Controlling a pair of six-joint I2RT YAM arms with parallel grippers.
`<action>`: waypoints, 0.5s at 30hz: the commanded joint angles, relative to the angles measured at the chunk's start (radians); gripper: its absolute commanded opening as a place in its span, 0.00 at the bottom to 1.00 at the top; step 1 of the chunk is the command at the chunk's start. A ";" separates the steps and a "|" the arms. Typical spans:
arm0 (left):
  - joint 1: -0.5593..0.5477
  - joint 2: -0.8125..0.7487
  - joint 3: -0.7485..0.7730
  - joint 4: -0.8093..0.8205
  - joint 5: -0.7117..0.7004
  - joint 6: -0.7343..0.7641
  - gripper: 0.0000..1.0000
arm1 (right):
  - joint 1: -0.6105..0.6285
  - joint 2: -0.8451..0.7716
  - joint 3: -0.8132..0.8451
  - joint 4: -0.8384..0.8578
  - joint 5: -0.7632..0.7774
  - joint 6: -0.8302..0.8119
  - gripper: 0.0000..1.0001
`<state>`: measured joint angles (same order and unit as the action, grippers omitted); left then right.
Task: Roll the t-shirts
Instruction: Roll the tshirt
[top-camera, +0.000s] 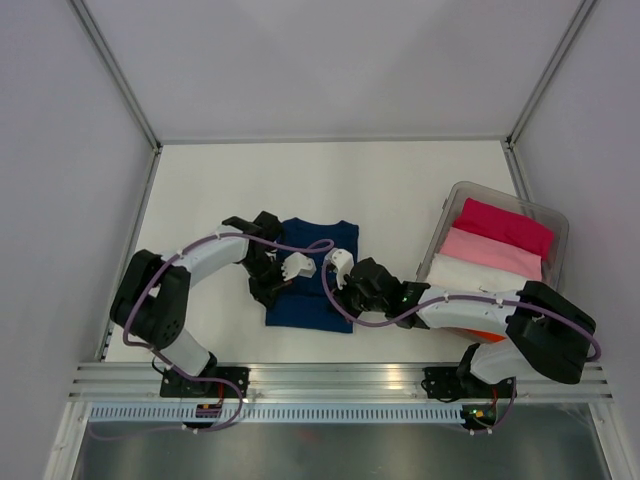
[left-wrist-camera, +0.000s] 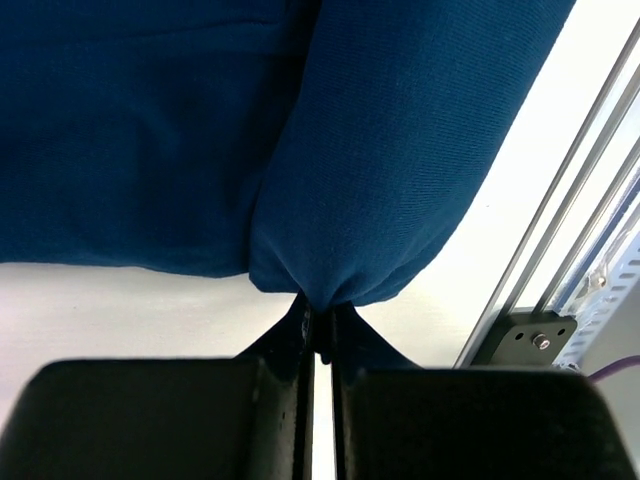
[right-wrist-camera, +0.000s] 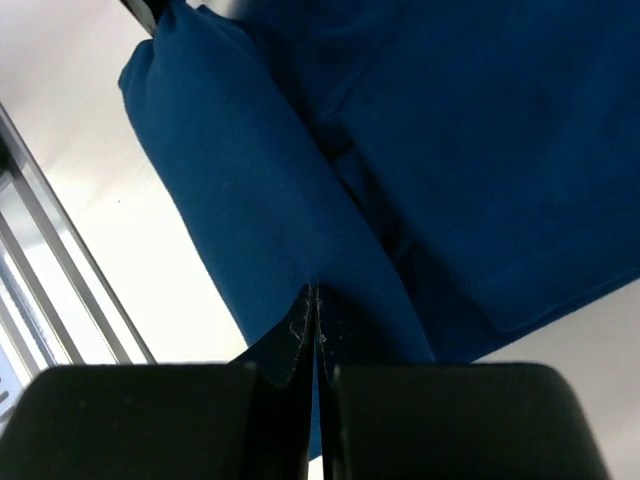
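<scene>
We note the left gripper (left-wrist-camera: 318, 338) closed tight on a pinch of the navy tee (top-camera: 312, 240), and the right gripper shut empty over the same puffed fold. The tee lies mid-table (top-camera: 400, 180), left of the bin (top-camera: 556, 222) of folded tees (top-camera: 490, 250).

Right tool (right-wrist-camera: 314, 305) shut empty over navy tee (right-wrist-camera: 470, 140)

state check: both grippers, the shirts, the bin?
navy t-shirt: spread on the table, near edge curled into a roll
left gripper: shut on the navy t-shirt's roll
right gripper: shut empty over the same roll
clear bin: no lid on
magenta tee, pale pink tee, white tee: folded, side by side in the bin
</scene>
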<state>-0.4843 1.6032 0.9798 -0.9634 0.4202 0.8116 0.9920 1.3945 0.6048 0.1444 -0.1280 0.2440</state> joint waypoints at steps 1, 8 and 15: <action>0.000 0.017 0.040 -0.009 0.008 -0.006 0.06 | -0.006 -0.002 -0.016 0.070 0.051 0.064 0.01; 0.000 0.043 0.085 -0.050 -0.031 0.027 0.32 | -0.019 0.040 -0.005 0.034 0.051 0.083 0.00; 0.007 -0.086 0.163 -0.178 0.040 0.176 0.73 | -0.052 0.070 0.015 0.004 0.062 0.164 0.00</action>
<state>-0.4835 1.6089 1.0836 -1.0496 0.4038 0.8825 0.9508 1.4593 0.5964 0.1486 -0.0952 0.3508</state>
